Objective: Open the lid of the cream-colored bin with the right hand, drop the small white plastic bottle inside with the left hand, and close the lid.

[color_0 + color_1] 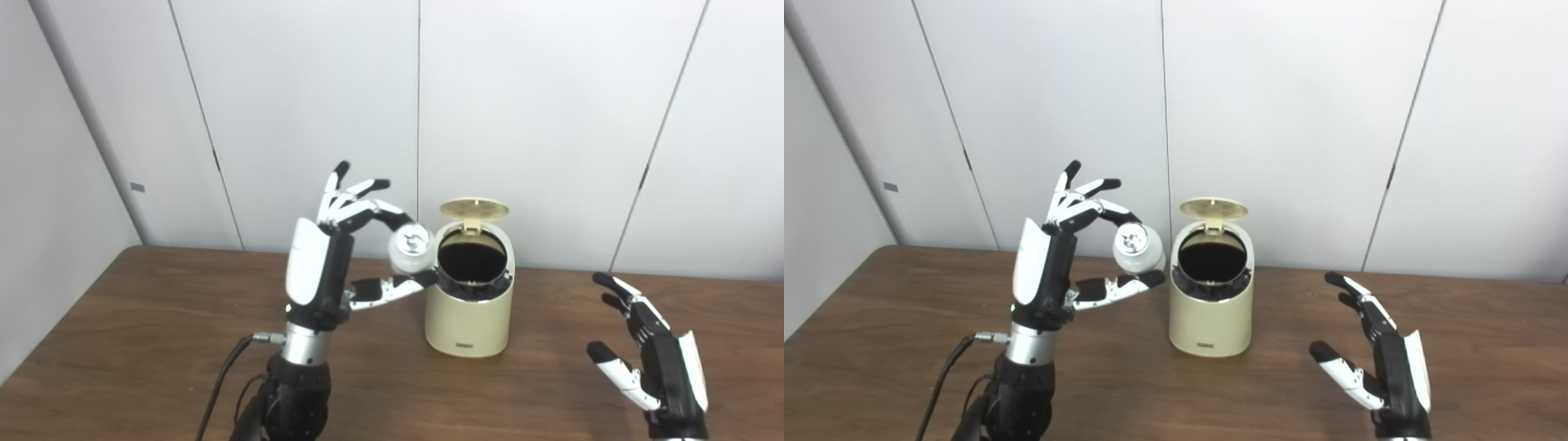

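The cream-colored bin [468,318] stands on the brown table, its round lid [474,209] flipped up at the back and the dark opening showing. My left hand [343,245] is raised and shut on the small white plastic bottle [411,248], pinched between thumb and fingertip, tilted, just left of the bin's rim. In the right eye view the bottle [1137,248] sits apart from the bin [1211,318]. My right hand [649,349] is open and empty, well above the table to the right of the bin.
The wooden table [153,343] reaches back to a white panelled wall [551,92]. A black cable [220,380] runs down from the left wrist.
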Controlling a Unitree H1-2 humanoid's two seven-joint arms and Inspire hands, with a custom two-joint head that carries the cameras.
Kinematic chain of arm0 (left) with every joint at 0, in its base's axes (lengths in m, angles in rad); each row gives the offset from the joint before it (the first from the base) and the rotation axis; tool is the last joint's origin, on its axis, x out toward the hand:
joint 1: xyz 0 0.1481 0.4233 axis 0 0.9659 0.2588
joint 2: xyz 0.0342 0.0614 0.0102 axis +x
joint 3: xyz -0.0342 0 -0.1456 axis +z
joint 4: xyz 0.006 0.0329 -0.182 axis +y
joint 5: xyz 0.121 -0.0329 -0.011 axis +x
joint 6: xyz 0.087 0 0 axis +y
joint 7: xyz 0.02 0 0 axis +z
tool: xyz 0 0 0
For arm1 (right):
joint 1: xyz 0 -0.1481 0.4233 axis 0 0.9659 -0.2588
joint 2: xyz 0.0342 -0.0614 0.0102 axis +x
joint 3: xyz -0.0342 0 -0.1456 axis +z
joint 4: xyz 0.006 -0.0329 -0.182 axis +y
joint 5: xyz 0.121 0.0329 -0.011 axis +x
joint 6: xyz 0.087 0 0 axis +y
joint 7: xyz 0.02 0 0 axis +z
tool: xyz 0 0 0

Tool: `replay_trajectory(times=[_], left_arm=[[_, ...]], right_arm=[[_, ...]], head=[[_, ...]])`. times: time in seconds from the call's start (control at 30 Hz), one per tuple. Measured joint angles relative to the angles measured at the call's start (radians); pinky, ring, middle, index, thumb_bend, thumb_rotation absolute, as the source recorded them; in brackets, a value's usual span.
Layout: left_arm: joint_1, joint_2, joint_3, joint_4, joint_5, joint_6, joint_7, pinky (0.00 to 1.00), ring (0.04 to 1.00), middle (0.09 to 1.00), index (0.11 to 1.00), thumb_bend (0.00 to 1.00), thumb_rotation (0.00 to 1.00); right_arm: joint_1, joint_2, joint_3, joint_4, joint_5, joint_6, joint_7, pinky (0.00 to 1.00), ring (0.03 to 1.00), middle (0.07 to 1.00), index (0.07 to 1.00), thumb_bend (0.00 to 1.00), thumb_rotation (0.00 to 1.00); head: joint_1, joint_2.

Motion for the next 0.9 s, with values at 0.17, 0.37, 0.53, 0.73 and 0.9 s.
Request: replay_trajectory(times=[0.17,0.37,0.53,0.73,0.9], left_arm=[[-0.024,-0.039,-0.015,0.088,0.174,-0.015,0.169,1.00,0.758,0.460,0.510,0.52,0.00],[-0.077,-0.112,-0.050,0.206,0.250,-0.011,0.330,1.00,0.759,0.462,0.509,0.52,0.00],[-0.102,-0.112,-0.067,0.281,0.244,-0.011,0.369,0.75,0.663,0.486,0.477,0.52,0.00],[-0.101,-0.092,-0.097,0.345,0.208,-0.018,0.386,0.36,0.479,0.500,0.461,0.52,0.00],[-0.107,-0.067,-0.125,0.364,0.197,-0.020,0.418,0.32,0.414,0.518,0.484,0.50,0.00]], right_arm=[[0.001,0.003,0.001,-0.002,0.010,0.001,0.000,0.89,0.915,0.847,0.776,0.65,0.73],[0.001,0.013,0.003,-0.008,-0.005,0.003,-0.001,0.90,0.919,0.847,0.773,0.64,0.71],[0.001,0.017,0.002,-0.007,-0.002,0.002,-0.003,0.89,0.921,0.856,0.795,0.66,0.70],[0.001,0.017,0.003,0.007,0.013,-0.010,-0.009,0.81,0.884,0.862,0.807,0.67,0.69],[0.001,0.009,0.008,0.032,0.012,-0.023,-0.017,0.80,0.867,0.863,0.827,0.67,0.70]], head=[[-0.003,-0.005],[-0.021,-0.003],[-0.028,-0.003],[-0.035,0.000],[-0.038,-0.002]])
